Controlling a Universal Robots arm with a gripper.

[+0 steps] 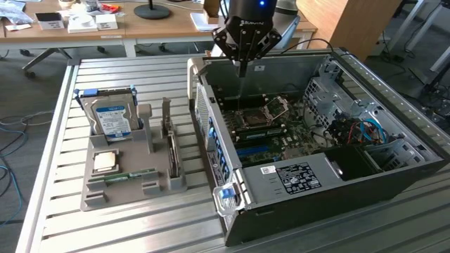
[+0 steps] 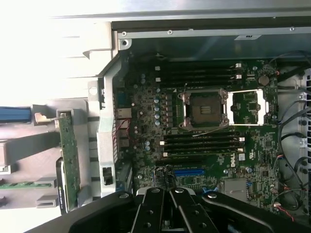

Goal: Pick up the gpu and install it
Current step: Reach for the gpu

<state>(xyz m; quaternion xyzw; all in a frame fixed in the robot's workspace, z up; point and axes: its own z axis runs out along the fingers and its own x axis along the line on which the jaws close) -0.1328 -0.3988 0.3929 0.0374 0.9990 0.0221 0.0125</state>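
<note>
Gripper (image 1: 241, 68), pinched together and empty above the computer case (image 1: 393, 182), probably needs spreading and squaring to the upright gpu (image 1: 172, 153) at seven o'clock, exterior view.

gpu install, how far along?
Done: nothing yet. The gpu stands on edge in the grey holder on the table. In hand: nothing; the pincer is shut and empty above the open computer case. Left: both pickup and install.
</note>
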